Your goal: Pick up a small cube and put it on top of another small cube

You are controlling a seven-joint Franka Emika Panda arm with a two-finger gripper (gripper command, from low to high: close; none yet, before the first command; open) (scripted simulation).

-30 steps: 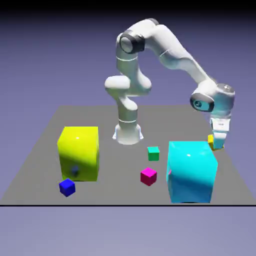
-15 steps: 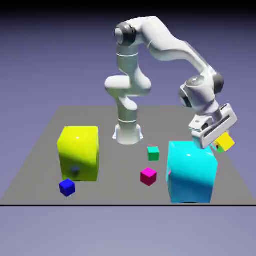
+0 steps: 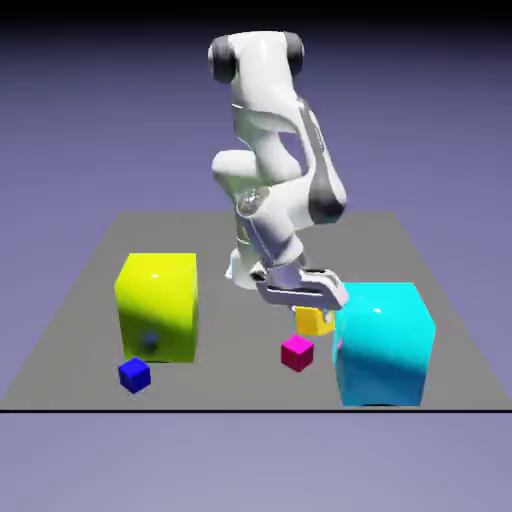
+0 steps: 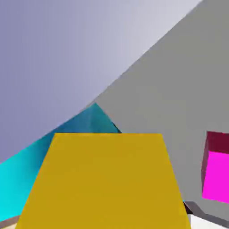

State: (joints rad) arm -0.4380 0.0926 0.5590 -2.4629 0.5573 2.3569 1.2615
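Big cyan cube (image 3: 383, 345) right, big yellow-green cube (image 3: 160, 308) left on surface (image 3: 230, 385)! End effector (image 3: 313, 313), tilted, clamped on small yellow-orange cube (image 3: 316, 321) (filling hand view's bottom!), between big cubes. Small magenta cube (image 3: 297, 353) nearer, just beside; small blue cube (image 3: 135, 375) near left!

No legible text, seemingly, anywhere.

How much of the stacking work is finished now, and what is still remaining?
Picking up looks done: the pincer is shut on the small yellow-orange cube, which fills the lower middle of the hand view. In progress is the carrying, with that cube near the magenta cube but not on it. Left to do: probably align above the magenta cube, lower, and release.
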